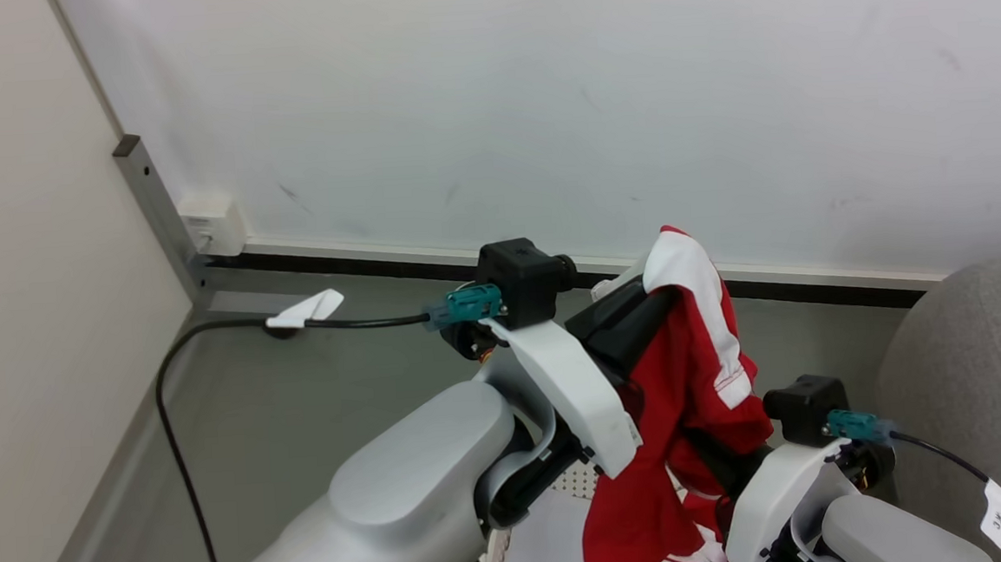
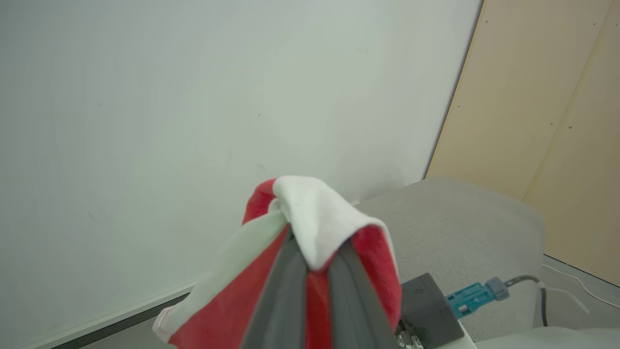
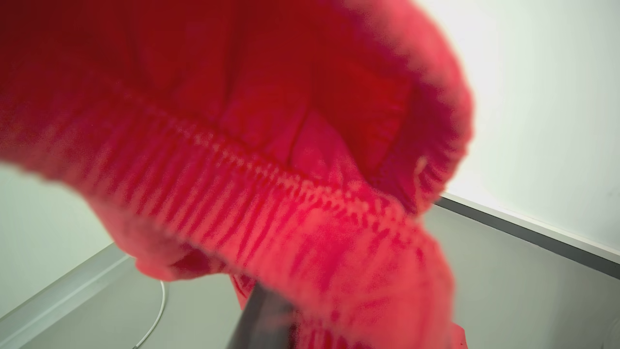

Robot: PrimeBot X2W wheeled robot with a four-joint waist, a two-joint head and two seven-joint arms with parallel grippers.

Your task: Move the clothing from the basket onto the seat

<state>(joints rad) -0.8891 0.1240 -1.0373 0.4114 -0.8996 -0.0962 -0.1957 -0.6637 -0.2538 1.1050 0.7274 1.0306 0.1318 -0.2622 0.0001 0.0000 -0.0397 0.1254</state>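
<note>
The clothing is a red garment with white trim, hanging lifted in front of the wall. My left gripper is shut on its upper end. In the left wrist view the two grey fingers pinch red and white clothing. My right gripper sits lower right, buried in the red folds and shut on the cloth. In the right wrist view, blurred red clothing with a ribbed band drapes over one dark finger. A perforated bit of the basket peeks out below my left wrist. The grey seat rises at the right.
A white wall with a dark baseboard stands close ahead. A black cable runs over the grey floor to my left wrist, past a white socket box. A white pad lies under the arms. A beige panel stands behind the seat.
</note>
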